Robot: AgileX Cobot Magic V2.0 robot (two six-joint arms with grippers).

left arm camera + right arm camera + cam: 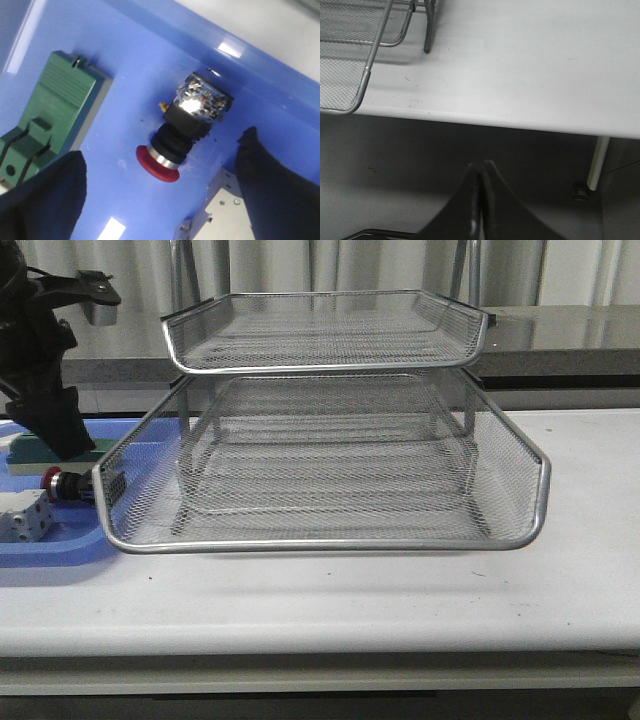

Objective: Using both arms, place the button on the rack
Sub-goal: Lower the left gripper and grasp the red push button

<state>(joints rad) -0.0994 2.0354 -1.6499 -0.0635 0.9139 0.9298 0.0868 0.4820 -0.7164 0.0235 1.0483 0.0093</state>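
Observation:
The button, red cap, black body and shiny rear block, lies on its side in the blue tray. In the front view the button shows just left of the rack's lower tier. My left gripper is open above it, one finger on each side, not touching it. The left arm hangs over the tray at the far left. The silver wire-mesh rack stands in the middle of the table. My right gripper is shut and empty, off the table's front edge, above table height.
A green block and a white boxy part lie in the blue tray beside the button; they also show in the front view, the green block and the white part. A rack corner and table leg show in the right wrist view.

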